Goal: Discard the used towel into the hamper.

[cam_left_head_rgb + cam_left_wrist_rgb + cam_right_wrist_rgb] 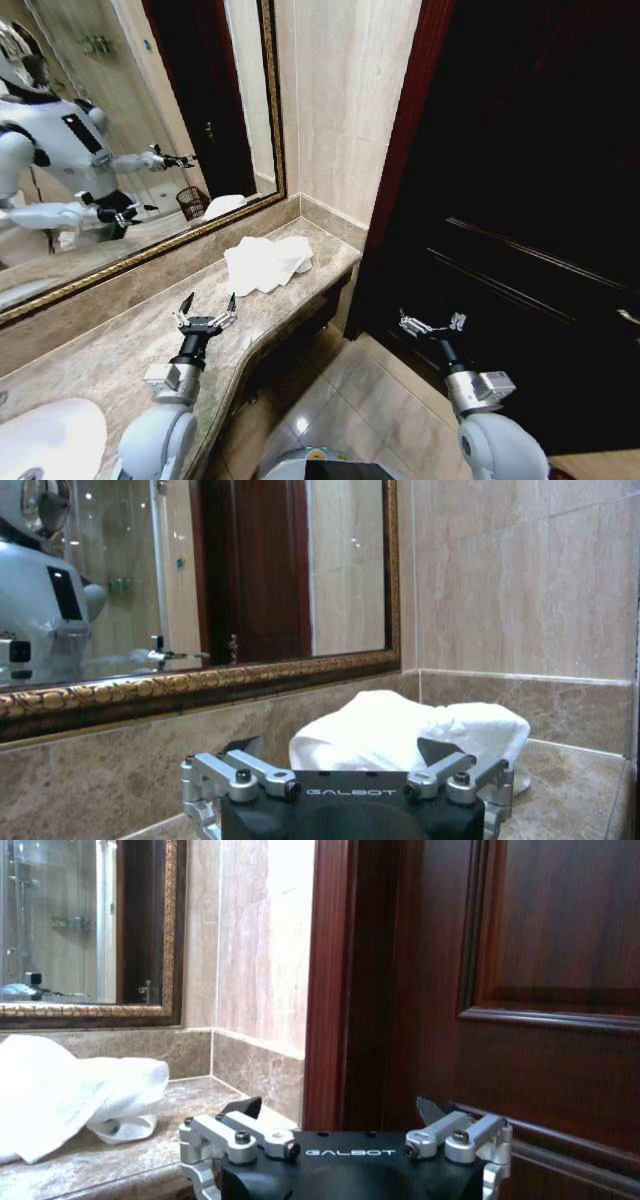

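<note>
The robot's own arms sit lowest in the head view. Starting at the left, a white sink (pixel 50 435) shows at the corner of the marble table (pixel 100 360). Just right of it the left claw (pixel 207 306) hovers over the table with its fingers spread wide and nothing between them, pointed toward the towel (pixel 265 263). The towel is white and crumpled, lying in a loose heap on the far end of the table near the wall corner; in the left wrist view it (pixel 400 731) sits straight ahead of the claw, apart from it. Behind the table a gold-framed mirror (pixel 150 120) runs along the wall. In its reflection a small dark wire basket, probably the hamper (pixel 192 203), stands on the floor just past the robot's hands, though it is too small to be sure. Further right, past the table's edge, the right claw (pixel 432 322) hangs over the tiled floor (pixel 370 410) before a dark wooden door (pixel 520 200), its fingers also wide and empty.
</note>
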{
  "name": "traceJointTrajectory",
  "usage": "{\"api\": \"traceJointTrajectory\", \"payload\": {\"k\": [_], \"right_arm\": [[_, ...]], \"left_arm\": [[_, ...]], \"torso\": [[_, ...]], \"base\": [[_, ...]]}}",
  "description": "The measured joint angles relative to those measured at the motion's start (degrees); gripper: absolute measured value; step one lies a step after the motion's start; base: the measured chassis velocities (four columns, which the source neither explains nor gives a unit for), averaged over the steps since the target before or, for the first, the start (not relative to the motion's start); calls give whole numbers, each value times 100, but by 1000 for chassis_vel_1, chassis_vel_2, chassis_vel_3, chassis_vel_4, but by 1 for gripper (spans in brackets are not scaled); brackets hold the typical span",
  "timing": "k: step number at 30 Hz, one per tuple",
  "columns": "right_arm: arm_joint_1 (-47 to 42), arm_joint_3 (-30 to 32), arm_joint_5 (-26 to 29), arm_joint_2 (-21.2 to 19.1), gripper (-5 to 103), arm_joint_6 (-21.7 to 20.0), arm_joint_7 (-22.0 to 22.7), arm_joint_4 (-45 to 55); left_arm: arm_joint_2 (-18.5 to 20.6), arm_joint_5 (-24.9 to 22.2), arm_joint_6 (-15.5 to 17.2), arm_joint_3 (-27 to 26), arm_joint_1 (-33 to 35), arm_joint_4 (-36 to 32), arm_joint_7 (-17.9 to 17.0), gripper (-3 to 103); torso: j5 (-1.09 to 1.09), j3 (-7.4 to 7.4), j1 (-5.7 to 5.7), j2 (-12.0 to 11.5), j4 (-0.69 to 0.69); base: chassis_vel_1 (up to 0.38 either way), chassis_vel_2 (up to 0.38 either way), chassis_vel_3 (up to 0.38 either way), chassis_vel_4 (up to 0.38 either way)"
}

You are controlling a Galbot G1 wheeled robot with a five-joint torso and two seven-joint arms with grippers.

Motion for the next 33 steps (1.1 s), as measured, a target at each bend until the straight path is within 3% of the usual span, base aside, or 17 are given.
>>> {"api": "traceJointTrajectory", "payload": {"k": [18,30,33], "right_arm": [[169,-360,-180,-53,100,-91,62,-27],[172,-402,-76,-43,100,-192,172,71],[185,-432,-64,3,100,-191,173,72]], "left_arm": [[204,-184,393,-9,-546,249,-80,100],[693,-486,774,-21,-1209,449,-110,100],[828,-745,964,20,-1414,467,-167,100]], "torso": [[0,0,0,1,0],[-1,0,0,1,0],[-1,0,0,1,0]], "base": [[0,0,0,0],[0,0,0,0],[0,0,0,0]]}}
